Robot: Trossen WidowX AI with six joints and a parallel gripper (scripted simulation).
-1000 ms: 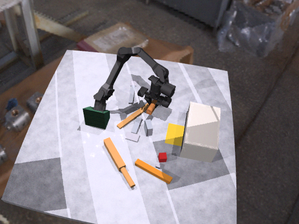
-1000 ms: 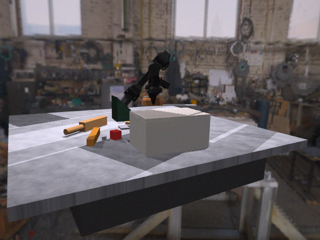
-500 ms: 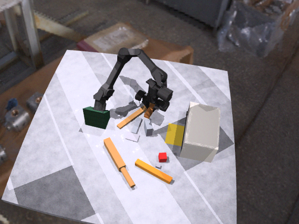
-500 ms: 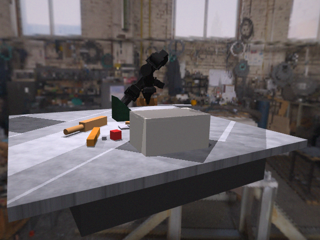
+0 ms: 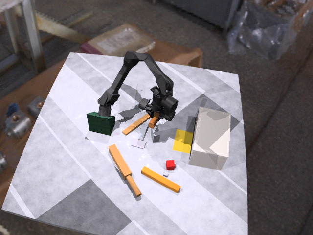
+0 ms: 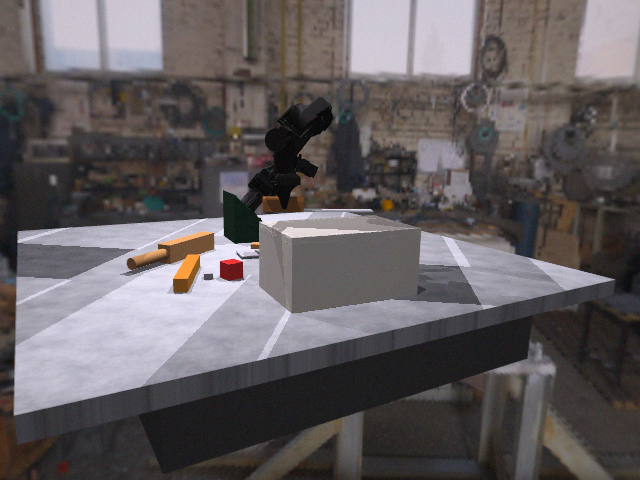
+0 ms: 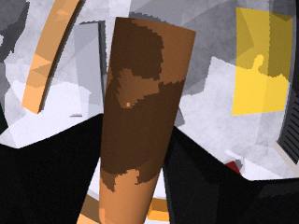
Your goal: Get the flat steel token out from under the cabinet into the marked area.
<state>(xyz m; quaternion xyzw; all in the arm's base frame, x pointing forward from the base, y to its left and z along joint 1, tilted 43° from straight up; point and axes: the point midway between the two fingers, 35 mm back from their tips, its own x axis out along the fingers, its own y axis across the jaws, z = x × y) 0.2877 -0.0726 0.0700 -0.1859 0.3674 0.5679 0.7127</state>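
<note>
One claw [image 5: 154,114] [image 6: 283,202] [image 7: 135,126] grips an orange rod [image 5: 152,122] [image 7: 140,93] above the worktop [image 5: 76,161] [image 6: 103,330] [image 7: 196,105]. No writing is legible on the cabinet [image 5: 213,131] [image 6: 351,268] [image 7: 290,156]. Where the token lies, I cannot tell.

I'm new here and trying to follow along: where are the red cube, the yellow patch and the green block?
Red cube [image 5: 170,164] [image 6: 231,269]: top and exterior views, its body.
Yellow patch [image 5: 182,141] [image 7: 262,61]: top and wrist views, its surface.
Green block [image 5: 100,124] [image 6: 237,219]: top and exterior views, its side.
</note>
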